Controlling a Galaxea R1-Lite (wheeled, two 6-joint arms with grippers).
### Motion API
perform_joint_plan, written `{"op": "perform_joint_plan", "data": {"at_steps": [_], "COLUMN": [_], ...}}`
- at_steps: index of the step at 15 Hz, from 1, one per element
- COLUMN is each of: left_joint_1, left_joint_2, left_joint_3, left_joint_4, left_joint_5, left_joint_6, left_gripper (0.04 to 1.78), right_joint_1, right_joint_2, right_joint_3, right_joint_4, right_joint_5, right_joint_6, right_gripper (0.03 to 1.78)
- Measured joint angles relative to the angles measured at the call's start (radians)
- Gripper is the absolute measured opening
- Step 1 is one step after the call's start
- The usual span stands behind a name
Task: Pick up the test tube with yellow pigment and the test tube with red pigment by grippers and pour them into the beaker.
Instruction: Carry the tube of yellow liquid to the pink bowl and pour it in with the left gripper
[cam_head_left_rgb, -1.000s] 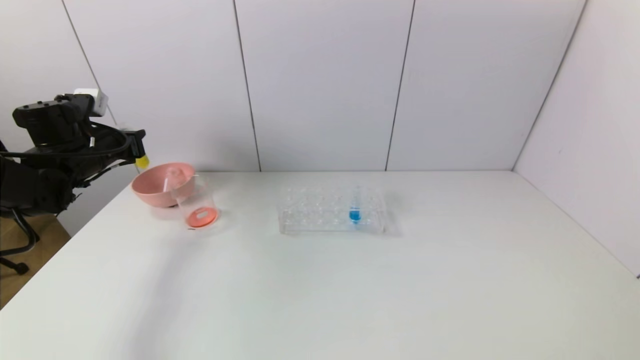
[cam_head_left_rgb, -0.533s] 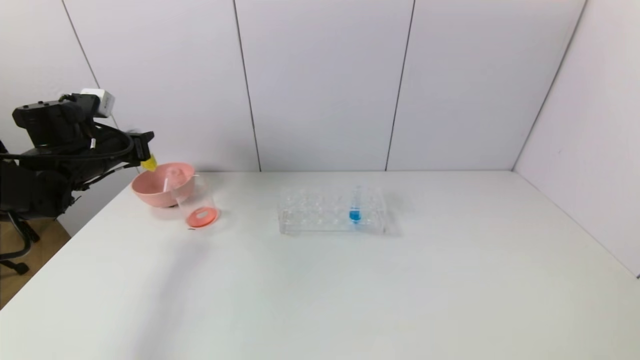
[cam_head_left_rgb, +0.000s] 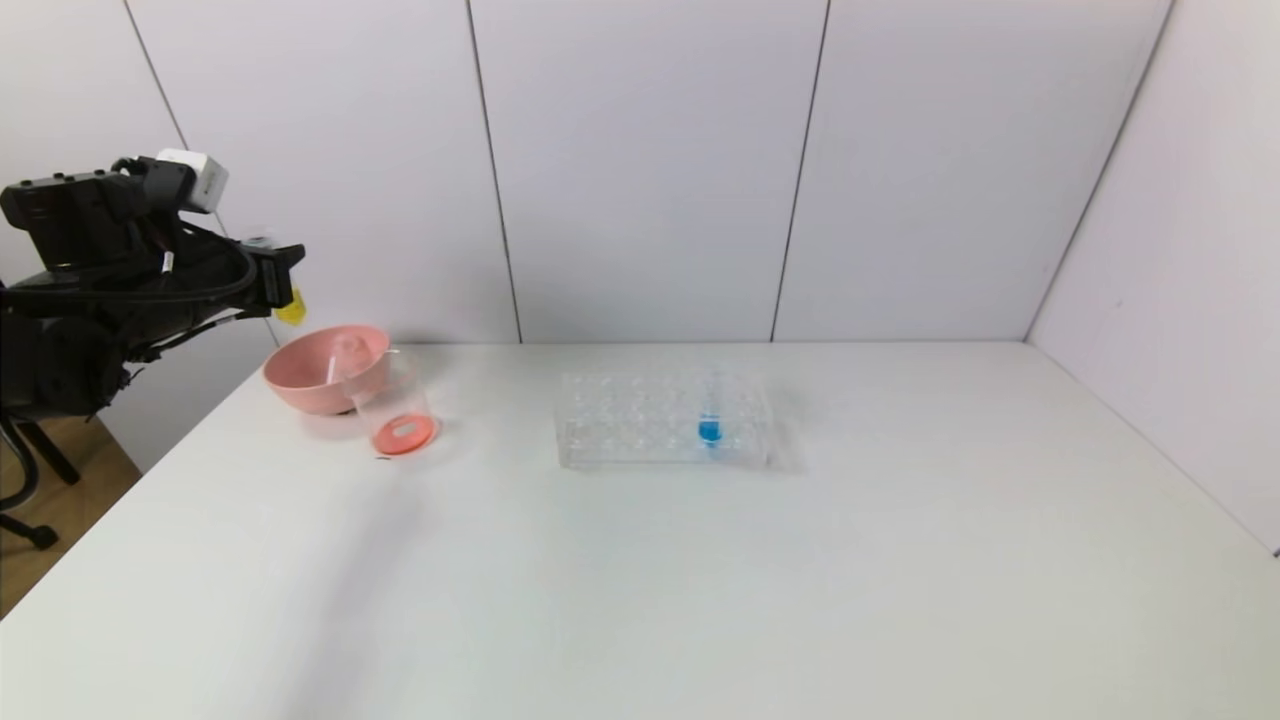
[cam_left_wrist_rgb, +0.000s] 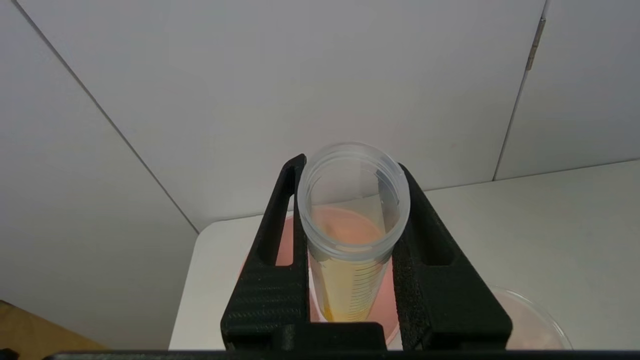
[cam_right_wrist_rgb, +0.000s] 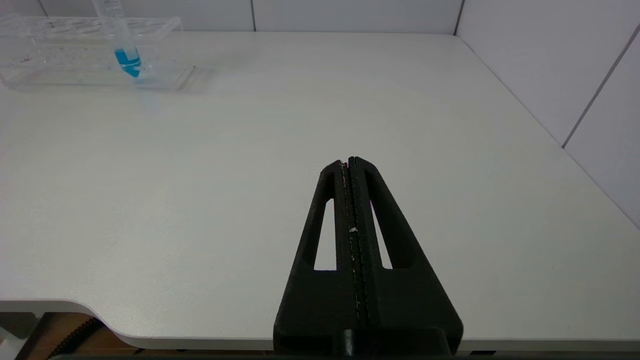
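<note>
Left tool (cam_head_left_rgb: 283, 283) pinching yellow tube (cam_left_wrist_rgb: 352, 235) just under rim; tube near upright, mouth up, yellow at bottom end; beaker (cam_head_left_rgb: 395, 412) lies below tool and to its right, beside pink bowl (cam_head_left_rgb: 322, 368), red liquid already inside; pour likely needs shift right, then tip of tube's long axis; right tool (cam_right_wrist_rgb: 350, 167) pressed together, empty, over near tabletop (cam_right_wrist_rgb: 250, 150) edge, well apart.
</note>
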Motion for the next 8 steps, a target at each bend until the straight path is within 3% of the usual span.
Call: {"op": "perform_joint_plan", "data": {"at_steps": [8], "left_joint_1": [-0.036], "left_joint_2": [-0.003], "left_joint_3": [-0.066], "left_joint_4": [0.104], "left_joint_5": [0.000], "left_joint_6": [0.071], "left_gripper": [0.48], "right_joint_1": [0.000], "right_joint_2": [0.000], "right_joint_3": [0.000], "right_joint_4": [0.000], "right_joint_5": [0.000], "right_joint_6": [0.000], "right_gripper": [0.11]}}
